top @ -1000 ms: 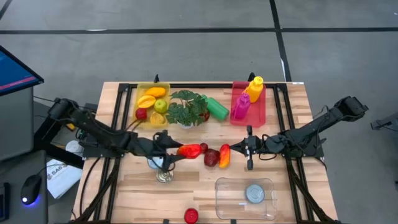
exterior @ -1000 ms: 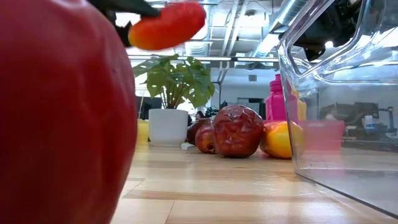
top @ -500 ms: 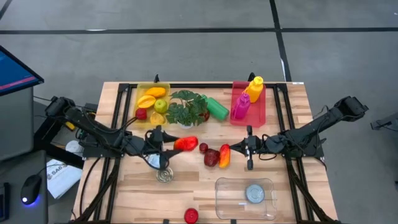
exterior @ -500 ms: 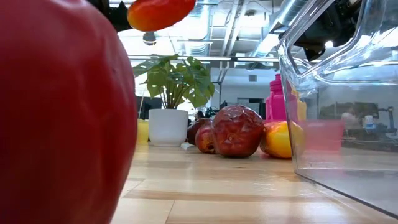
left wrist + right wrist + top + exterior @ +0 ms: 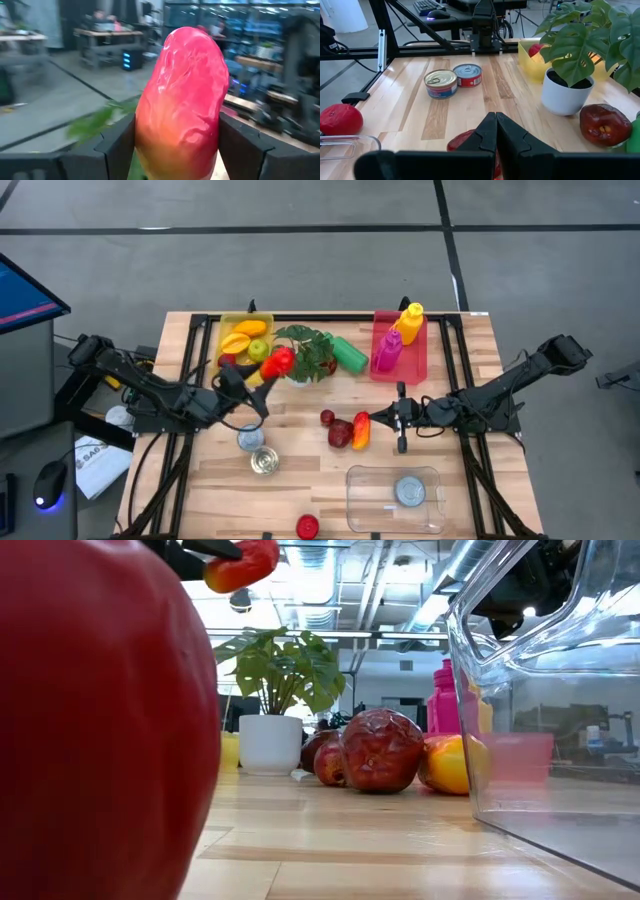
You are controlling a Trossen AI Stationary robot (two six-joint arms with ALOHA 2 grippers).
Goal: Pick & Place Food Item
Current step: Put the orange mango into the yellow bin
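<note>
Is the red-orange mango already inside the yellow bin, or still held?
Still held: the left gripper grips the mango, lifted beside the yellow bin, not in it.

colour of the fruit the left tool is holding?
Red-pink fading to orange-yellow at the base; the fruit shows best in the left wrist view.

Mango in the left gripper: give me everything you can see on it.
The mango is glossy and plastic-looking, pinkish red at one end fading to orange-yellow at the other. The left gripper clamps it from both sides; a dark finger presses each flank. It hangs in the air, clear of the table, beside the potted plant and near the yellow bin.
</note>
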